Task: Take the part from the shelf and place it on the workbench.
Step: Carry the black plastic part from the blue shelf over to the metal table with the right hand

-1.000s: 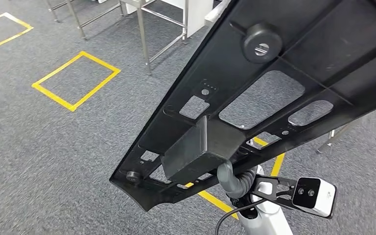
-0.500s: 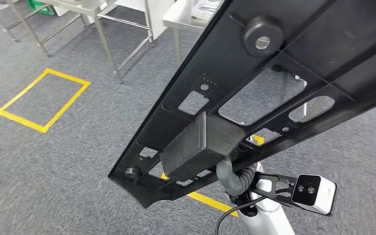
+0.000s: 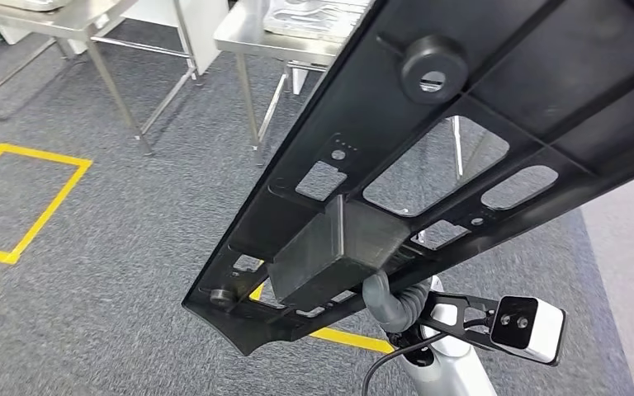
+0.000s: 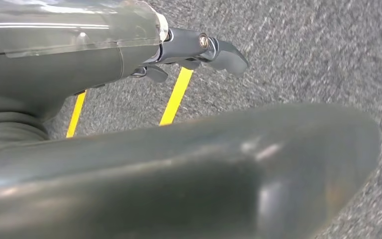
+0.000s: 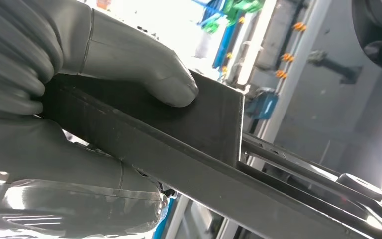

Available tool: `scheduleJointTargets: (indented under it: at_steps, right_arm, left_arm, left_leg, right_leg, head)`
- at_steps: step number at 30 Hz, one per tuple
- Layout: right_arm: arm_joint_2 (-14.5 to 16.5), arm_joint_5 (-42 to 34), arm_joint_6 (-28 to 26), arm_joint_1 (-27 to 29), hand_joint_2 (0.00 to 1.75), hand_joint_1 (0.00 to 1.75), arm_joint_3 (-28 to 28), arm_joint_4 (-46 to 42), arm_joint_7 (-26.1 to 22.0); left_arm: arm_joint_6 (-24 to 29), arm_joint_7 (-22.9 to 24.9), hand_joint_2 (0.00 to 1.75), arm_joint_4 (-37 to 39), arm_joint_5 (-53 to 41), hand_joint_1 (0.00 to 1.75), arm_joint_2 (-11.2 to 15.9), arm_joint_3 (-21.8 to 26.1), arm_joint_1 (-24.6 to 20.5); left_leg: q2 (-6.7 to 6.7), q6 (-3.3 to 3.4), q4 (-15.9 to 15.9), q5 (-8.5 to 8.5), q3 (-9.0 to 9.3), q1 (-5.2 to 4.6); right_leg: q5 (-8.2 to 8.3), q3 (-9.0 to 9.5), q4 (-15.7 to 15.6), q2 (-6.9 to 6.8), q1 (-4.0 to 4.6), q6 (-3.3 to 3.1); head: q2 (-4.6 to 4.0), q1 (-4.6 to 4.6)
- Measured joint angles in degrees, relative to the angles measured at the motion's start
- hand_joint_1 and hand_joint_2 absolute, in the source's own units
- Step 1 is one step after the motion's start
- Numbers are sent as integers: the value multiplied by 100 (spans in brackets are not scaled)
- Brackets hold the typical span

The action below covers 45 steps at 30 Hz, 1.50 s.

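Gripping black part (image 3: 462,124) w/ right hand (image 5: 79,99), grey carpet (image 3: 91,272), steel workbench (image 3: 248,37) ahead

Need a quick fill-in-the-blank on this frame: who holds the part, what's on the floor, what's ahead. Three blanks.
1. The long black part is held by the robot's ____ hand.
2. The tape squares on the grey carpet are ____ in colour.
3. The tables beyond the part have legs and tops made of ____.

Missing words: right; yellow; metal
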Motion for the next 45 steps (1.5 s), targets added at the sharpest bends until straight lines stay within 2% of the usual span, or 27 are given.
scheduleJointTargets:
  at_steps: [1, 2, 4, 5, 6, 7, 9, 11, 13, 14, 15, 16, 17, 18, 20, 22, 24, 26, 28, 29, 30, 35, 37, 39, 41, 43, 45]
  right_arm:
    - [-8, 20, 27, 19, 175, 175, 12, 0, 1]
    - [-13, 34, 61, 34, 175, 175, 30, 1, 2]
    - [-15, 45, 129, 44, 175, 175, 80, 3, 2]
    - [-15, 44, 155, 44, 175, 175, 107, 6, 3]
    - [-16, 44, 184, 43, 175, 175, 134, 12, 5]
    - [-17, 51, 216, 41, 175, 175, 160, 22, 15]
    - [-19, 101, 282, 10, 175, 175, 228, 61, 68]
    - [-20, 152, 291, -98, 175, 175, 338, 153, 105]
    - [-30, 121, 249, -236, 175, 175, 465, 322, 73]
    - [-40, 86, 235, -279, 175, 175, 508, 409, 50]
    - [-55, 52, 239, -300, 175, 175, 533, 484, 35]
    - [-72, 28, 248, -310, 175, 175, 543, 538, 27]
    - [-86, 14, 256, -320, 175, 175, 550, 577, 22]
    - [-97, 5, 260, -336, 175, 175, 557, 608, 20]
    - [-110, -11, 261, -371, 175, 175, 569, 651, 14]
    - [-116, -45, 243, -394, 175, 175, 581, 693, 10]
    - [-121, -103, 152, -403, 175, 175, 589, 734, 10]
    - [-124, -159, 16, -421, 175, 175, 589, 762, 11]
    - [-125, -185, -66, -424, 175, 175, 587, 774, 8]
    - [-125, -186, -81, -418, 175, 175, 586, 775, 7]
    - [-126, -186, -84, -410, 175, 175, 586, 774, 5]
    - [-126, -186, -84, -404, 175, 175, 585, 774, 5]
    - [-137, -173, -87, -344, 175, 175, 581, 774, 5]
    - [-151, -162, -98, -268, 175, 175, 527, 770, 4]
    - [-153, -170, -47, -213, 175, 175, 405, 748, 3]
    - [-143, -165, 47, -160, 175, 175, 312, 723, 0]
    - [-136, -146, 91, -100, 175, 175, 272, 717, -2]
  left_arm:
    - [-4, -8, 0, 0, 5, 0, 1, 1, 1]
    - [-8, -15, 0, 0, 15, 0, 0, 3, -2]
    - [-12, -27, 0, 0, 40, 0, -3, 8, -10]
    - [-12, -32, 0, 0, 51, 0, -3, 13, -12]
    - [-12, -36, 0, 0, 59, 0, -2, 21, -14]
    - [-13, -39, 0, 0, 65, 0, 0, 30, -18]
    - [-20, -43, 0, 0, 78, 0, 2, 43, -34]
    - [-31, -42, 0, 0, 82, 0, 1, 54, -48]
    - [-32, -40, 0, 0, 82, 0, -7, 76, -40]
    - [-28, -40, 0, 0, 85, 0, -13, 86, -28]
    - [-24, -42, 0, 0, 92, 0, -17, 94, -15]
    - [-19, -43, 0, 0, 100, 0, -19, 99, -5]
    - [-16, -45, 0, 0, 106, 0, -20, 101, 0]
    - [-15, -47, 0, 0, 110, 0, -20, 103, 1]
    - [-14, -51, 0, 0, 110, 0, -20, 111, -2]
    - [-14, -55, 0, 0, 121, 0, -21, 123, 0]
    - [-14, -57, 0, 1, 151, 0, -29, 131, -12]
    - [-30, -60, 0, 1, 168, 0, -38, 135, -32]
    - [-64, -59, 0, 0, 162, 0, -39, 137, -22]
    - [-79, -57, 0, 0, 159, 0, -37, 137, -11]
    - [-85, -55, 0, 0, 158, 0, -36, 137, -4]
    - [-86, -54, 0, 0, 158, 0, -35, 137, 0]
    - [-108, -47, 0, 0, 139, 0, -33, 138, 20]
    - [-177, -44, 0, 0, 78, 0, -31, 135, 27]
    - [-236, -51, 0, 1, 22, 0, -21, 127, -5]
    - [-253, -55, 0, 2, 7, 0, -14, 122, -26]
    - [-257, -56, 0, 2, 6, 0, -14, 121, -17]
  left_leg:
    - [75, -7, 2, -14, 10, 0]
    - [142, -20, 6, -33, 28, 0]
    - [259, -65, 22, -83, 78, -13]
    - [304, -95, 31, -110, 99, -27]
    - [352, -128, 37, -134, 118, -41]
    - [401, -163, 35, -151, 133, -54]
    - [475, -233, 32, -185, 169, -44]
    - [287, -288, 250, -355, 106, -18]
    - [-10, -312, 936, -717, -206, 1]
    - [-81, -317, 1335, -878, -410, 4]
    - [-115, -320, 1626, -954, -573, 4]
    - [-130, -317, 1714, -911, -649, 3]
    - [-144, -306, 1564, -753, -612, 3]
    - [-182, -289, 1228, -524, -484, 4]
    - [-408, -240, 462, -170, -166, 12]
    - [-548, -194, 134, -93, -34, 6]
    - [-473, -133, 106, -77, -21, 0]
    - [-396, -52, 66, -41, 1, 17]
    - [-326, -5, 44, -26, 10, 17]
    - [-305, 3, 45, -27, 9, 11]
    - [-293, 4, 45, -28, 9, 7]
    - [-287, 5, 45, -28, 9, 6]
    - [-233, 1, 49, -36, 7, 1]
    - [-150, -49, 59, -75, 29, -12]
    - [-119, -181, 178, -209, 37, -17]
    - [-122, -284, 719, -515, -193, -7]
    - [-125, -313, 1506, -814, -620, -2]
  right_leg:
    - [75, -20, 10, -24, -16, 16]
    - [249, 95, -233, -64, -27, 22]
    - [636, 538, -1088, -279, -7, -9]
    - [747, 709, -1423, -377, 11, -44]
    - [787, 799, -1607, -436, 34, -81]
    - [774, 812, -1652, -428, 56, -118]
    - [787, 804, -1667, -288, 49, -187]
    - [812, 821, -1705, -161, 14, -259]
    - [826, 826, -1718, -27, 1, -306]
    - [827, 824, -1717, 45, 8, -317]
    - [827, 823, -1715, 122, 16, -320]
    - [826, 824, -1710, 199, 23, -321]
    - [826, 827, -1703, 277, 27, -318]
    - [824, 832, -1693, 355, 27, -311]
    - [817, 826, -1665, 496, 30, -276]
    - [825, 795, -1649, 606, 23, -208]
    - [840, 773, -1658, 670, 9, -130]
    - [728, 702, -1502, 466, 22, -74]
    - [431, 465, -986, 144, 28, -44]
    - [303, 351, -747, 66, 21, -36]
    - [232, 279, -596, 38, 17, -31]
    - [200, 242, -522, 30, 16, -30]
    - [143, 67, -185, 6, 5, -21]
    - [440, 326, -685, -38, 8, -66]
    - [771, 830, -1614, -53, 16, -200]
    - [752, 932, -1745, -42, 14, -306]
    - [727, 953, -1742, -32, 29, -338]
  head:
    - [0, 0]
    - [0, 0]
    - [0, 0]
    - [0, 0]
    - [0, 0]
    - [0, 0]
    - [0, 0]
    - [0, -1]
    - [0, -1]
    - [0, -1]
    - [0, -1]
    - [0, 0]
    - [0, 0]
    - [0, 0]
    - [0, 0]
    - [0, -1]
    - [0, -1]
    - [0, 0]
    - [0, 0]
    - [0, 0]
    - [0, 0]
    - [0, 0]
    - [0, 0]
    - [0, 0]
    - [0, -1]
    - [0, -1]
    - [0, 0]
